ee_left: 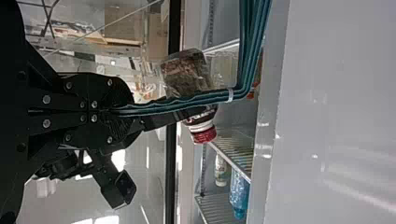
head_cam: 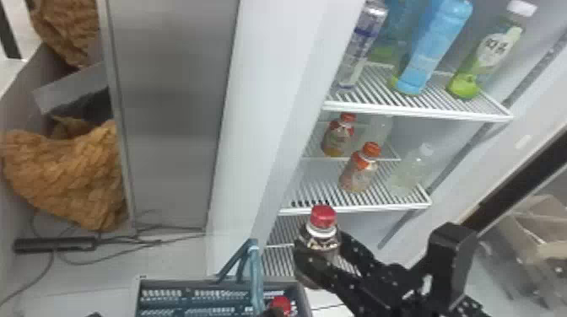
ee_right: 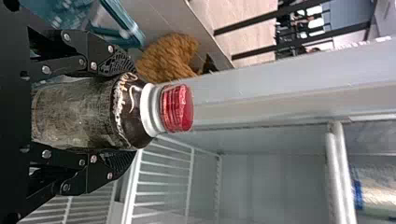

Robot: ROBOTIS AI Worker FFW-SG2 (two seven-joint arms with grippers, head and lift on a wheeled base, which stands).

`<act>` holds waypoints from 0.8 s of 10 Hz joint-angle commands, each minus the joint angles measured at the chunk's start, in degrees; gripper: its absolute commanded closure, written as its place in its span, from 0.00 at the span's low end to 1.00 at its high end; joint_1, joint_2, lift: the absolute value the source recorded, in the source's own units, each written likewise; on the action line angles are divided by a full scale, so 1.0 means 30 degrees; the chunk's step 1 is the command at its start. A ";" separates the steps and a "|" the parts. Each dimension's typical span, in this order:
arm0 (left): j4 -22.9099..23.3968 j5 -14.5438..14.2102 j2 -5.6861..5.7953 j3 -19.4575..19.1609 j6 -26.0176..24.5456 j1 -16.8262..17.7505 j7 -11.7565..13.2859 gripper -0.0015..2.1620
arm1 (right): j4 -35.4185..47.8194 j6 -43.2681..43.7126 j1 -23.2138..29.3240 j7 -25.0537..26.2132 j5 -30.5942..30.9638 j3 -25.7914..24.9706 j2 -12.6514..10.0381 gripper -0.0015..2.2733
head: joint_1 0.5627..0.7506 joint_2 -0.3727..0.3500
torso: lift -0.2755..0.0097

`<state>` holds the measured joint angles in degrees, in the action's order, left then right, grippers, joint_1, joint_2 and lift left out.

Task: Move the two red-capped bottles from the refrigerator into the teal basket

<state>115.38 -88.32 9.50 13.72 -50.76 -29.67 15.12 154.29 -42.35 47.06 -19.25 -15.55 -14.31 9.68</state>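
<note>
Clasping bottle point(head_cam: 323, 217): right gripper point(head_cam: 322, 251), jaws bottle-wide; left gripper point(ee_left: 133, 111) pinches handle point(head_cam: 255, 269).

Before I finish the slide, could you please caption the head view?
Right gripper holding a red-capped bottle before refrigerator shelves, teal basket nearby.

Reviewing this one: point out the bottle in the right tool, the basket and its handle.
Bottle point(ee_right: 74, 112): right wrist view, on its clear body.
Basket point(head_cam: 190, 281): head view, on its far rim.
Handle point(head_cam: 255, 274): head view, on its teal bar.
</note>
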 commanded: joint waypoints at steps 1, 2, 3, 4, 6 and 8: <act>0.0046 0.0038 0.0027 -0.0039 0.0000 0.0001 0.0000 0.54 | 0.0249 -0.1070 0.0156 -0.0410 -0.0187 -0.0180 0.0054 0.31 | 0.70 0.03 | 0.18; 0.0046 0.0038 0.0027 -0.0039 0.0000 0.0001 0.0029 0.54 | 0.0390 -0.1632 0.0250 -0.0615 -0.0339 -0.0218 0.0113 0.31 | 0.70 0.03 | 0.18; -0.0001 0.0076 0.0027 -0.0078 0.0000 0.0001 0.0000 0.54 | -0.0079 -0.1913 -0.0032 -0.1113 -0.0301 -0.0333 0.0113 0.31 | 0.70 0.03 | 0.18; 0.0046 0.0076 -0.0003 -0.0078 0.0000 0.0001 0.0000 0.54 | -0.0641 -0.2195 -0.0453 -0.1670 -0.0339 -0.0371 0.0084 0.31 | 0.70 0.03 | 0.18; -0.0001 0.0076 0.0027 -0.0039 0.0000 0.0047 0.0000 0.54 | -0.2376 -0.2382 -0.1297 -0.2637 -0.1101 -0.0371 0.0113 0.31 | 0.70 0.03 | 0.18; -0.0001 0.0076 0.0027 0.0037 -0.0094 0.0141 0.0000 0.54 | -0.2798 -0.2241 -0.1578 -0.3193 -0.1253 -0.0218 0.0171 0.31 | 0.70 0.03 | 0.18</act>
<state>115.45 -88.09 9.57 13.79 -50.94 -29.28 15.12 146.09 -49.19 42.49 -28.74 -19.24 -15.18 10.07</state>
